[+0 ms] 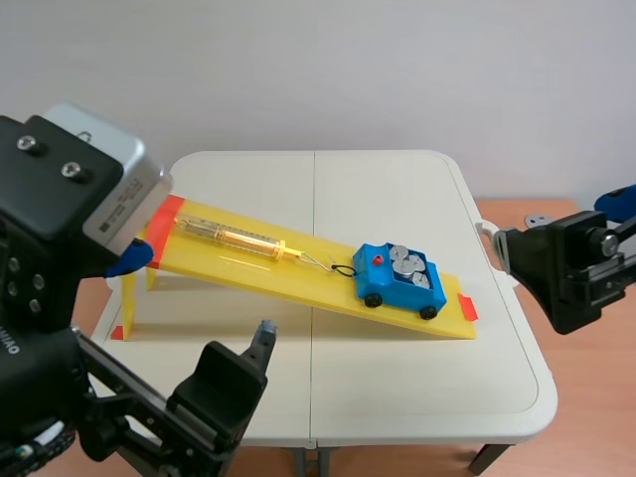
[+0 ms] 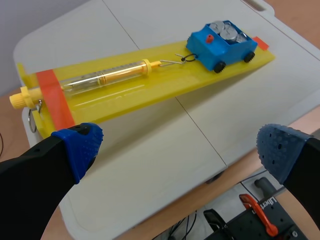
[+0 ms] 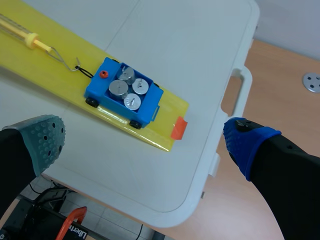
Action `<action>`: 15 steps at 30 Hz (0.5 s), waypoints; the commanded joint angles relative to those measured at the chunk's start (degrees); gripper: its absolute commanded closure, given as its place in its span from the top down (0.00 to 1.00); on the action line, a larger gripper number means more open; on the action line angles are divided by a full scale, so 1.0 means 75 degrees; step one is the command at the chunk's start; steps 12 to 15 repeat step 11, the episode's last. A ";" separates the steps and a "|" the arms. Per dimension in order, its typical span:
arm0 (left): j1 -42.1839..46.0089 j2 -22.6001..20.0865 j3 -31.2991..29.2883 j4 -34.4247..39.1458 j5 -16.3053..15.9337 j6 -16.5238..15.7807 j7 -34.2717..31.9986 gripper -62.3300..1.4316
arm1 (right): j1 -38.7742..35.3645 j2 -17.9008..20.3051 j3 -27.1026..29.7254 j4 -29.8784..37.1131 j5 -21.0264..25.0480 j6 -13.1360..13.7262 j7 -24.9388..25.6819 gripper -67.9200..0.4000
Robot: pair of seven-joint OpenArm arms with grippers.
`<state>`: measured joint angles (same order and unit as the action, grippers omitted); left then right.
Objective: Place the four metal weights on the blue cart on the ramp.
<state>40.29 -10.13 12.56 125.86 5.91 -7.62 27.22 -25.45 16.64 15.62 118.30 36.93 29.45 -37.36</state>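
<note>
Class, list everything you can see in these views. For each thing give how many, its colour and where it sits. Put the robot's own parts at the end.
table: one, white, under everything else.
ramp: one, yellow, on the table, high end toward the left arm's side.
spring scale: one, clear tube with yellow ends, lying on the ramp's upper part, its hook joined to the cart by a black loop.
blue cart: one, black wheels, near the ramp's low end.
metal weights: four, silver, in the cart.
red knob: one, on the cart's uphill end.
grey disc: one, on the brown surface beside the table.
left gripper: one, black, blue pads, open, empty.
right gripper: one, black, grey-green and blue pads, open, empty.
</note>
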 commanded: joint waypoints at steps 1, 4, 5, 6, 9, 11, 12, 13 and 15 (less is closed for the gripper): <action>-0.0064 0.0114 -0.0192 0.0557 -0.0297 0.0530 -0.0959 1.00 | 0.0070 0.0108 0.0111 0.0548 0.0396 0.0219 0.0956 0.97; -0.0064 0.0114 -0.0192 0.0557 -0.0297 0.0545 -0.0988 1.00 | 0.0067 0.0105 0.0055 0.0548 0.0396 0.0219 0.0976 0.97; -0.0064 0.0114 -0.0192 0.0557 -0.0297 0.0545 -0.1017 1.00 | 0.0067 0.0105 0.0058 0.0548 0.0393 0.0219 0.0976 0.97; -0.0064 0.0114 -0.0192 0.0557 -0.0297 0.0545 -0.1046 1.00 | 0.0067 0.0105 0.0058 0.0548 0.0388 0.0216 0.0976 0.97; -0.0064 0.0114 -0.0192 0.0557 -0.0297 0.0545 -0.1110 1.00 | 0.0067 0.0105 0.0058 0.0548 0.0385 0.0216 0.0976 0.97; -0.0064 0.0114 -0.0192 0.0557 -0.0297 0.0545 -0.1113 1.00 | 0.0067 0.0105 0.0058 0.0548 0.0382 0.0216 0.0976 0.97; -0.0064 0.0114 -0.0192 0.0557 -0.0297 0.0545 -0.1113 1.00 | 0.0067 0.0105 0.0058 0.0548 0.0382 0.0216 0.0976 0.97; -0.0064 0.0114 -0.0192 0.0557 -0.0297 0.0545 -0.1113 1.00 | 0.0067 0.0105 0.0058 0.0548 0.0382 0.0216 0.0976 0.97; -0.0064 0.0114 -0.0192 0.0557 -0.0297 0.0545 -0.1113 1.00 | 0.0067 0.0105 0.0058 0.0548 0.0382 0.0216 0.0976 0.97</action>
